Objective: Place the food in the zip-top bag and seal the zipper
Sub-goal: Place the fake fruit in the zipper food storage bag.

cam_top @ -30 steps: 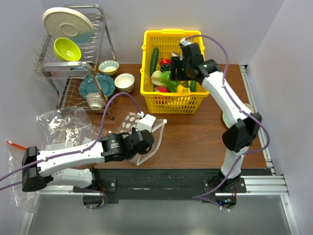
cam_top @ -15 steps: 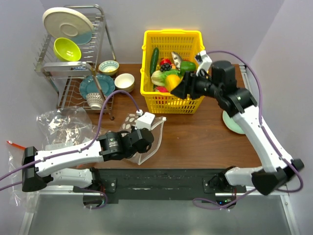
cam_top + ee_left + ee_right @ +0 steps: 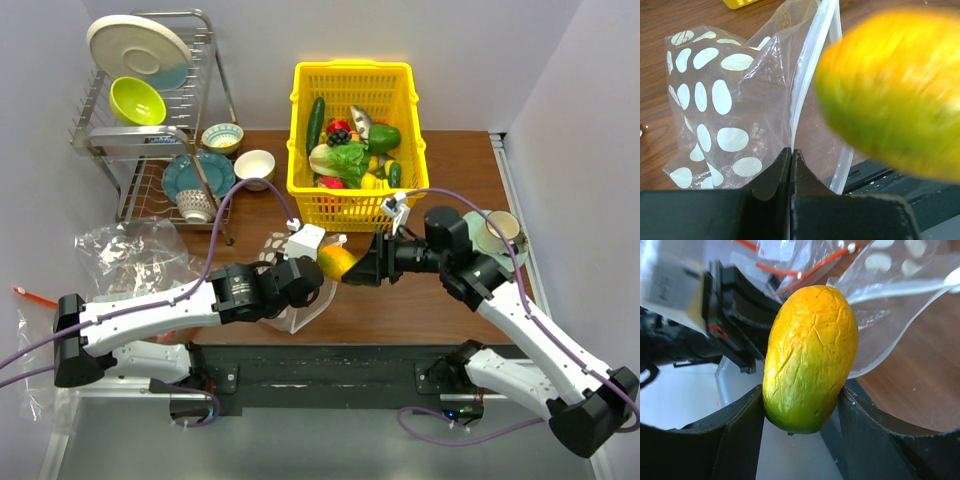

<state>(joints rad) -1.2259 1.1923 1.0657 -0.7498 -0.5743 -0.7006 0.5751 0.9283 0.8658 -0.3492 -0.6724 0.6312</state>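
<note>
My right gripper (image 3: 801, 401) is shut on a yellow-green toy fruit (image 3: 810, 355), which hangs above the table at the centre (image 3: 337, 262), just right of the zip-top bag (image 3: 303, 312). The bag is clear with white dots (image 3: 720, 95). My left gripper (image 3: 791, 153) is shut on one side of its mouth and holds that edge up. The zipper (image 3: 810, 70) runs along the mouth, which gapes toward the fruit (image 3: 895, 90). The rest of the food (image 3: 350, 160) lies in the yellow basket (image 3: 300, 190).
A dish rack (image 3: 150, 130) with plates and bowls fills the back left. Plain clear bags (image 3: 130, 255) with an orange-red strip lie at the left edge. A cup (image 3: 500, 228) on a green plate sits at the right, beside my right arm.
My right arm has lifted the yellow-green fruit out of the basket and swung it forward and left to the bag's mouth. My left gripper, still pinching the bag, has shifted slightly right.
</note>
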